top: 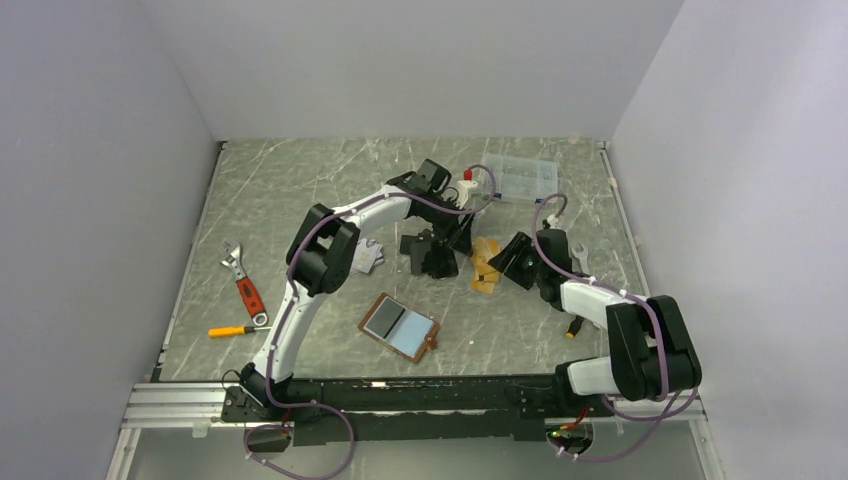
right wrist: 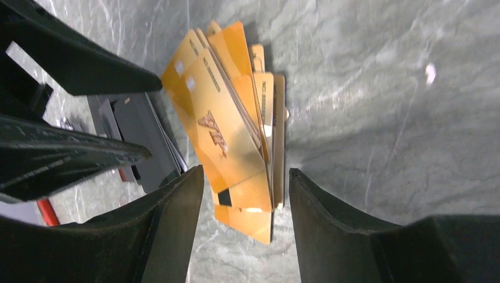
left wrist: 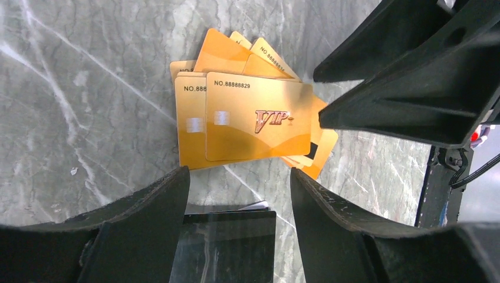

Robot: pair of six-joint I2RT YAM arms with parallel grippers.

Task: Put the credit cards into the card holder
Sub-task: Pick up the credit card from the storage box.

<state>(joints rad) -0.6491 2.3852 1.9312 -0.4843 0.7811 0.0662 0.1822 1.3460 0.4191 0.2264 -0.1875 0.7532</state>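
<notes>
The left fingers and right fingers are open and empty over the fanned orange-gold credit cards, right of the tabletop's centre. The open card holder lies toward its near edge. Overlapped cards may be pinched together, or the crowded fingers may collide.

Marble table: cards, wallet, wrench

Soft even light, faint shadows, sheen on gold cards, near fingers soft-focus, right wrist view perhaps smeared

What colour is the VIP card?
Orange-gold; the card shows best in the left wrist view.
</notes>
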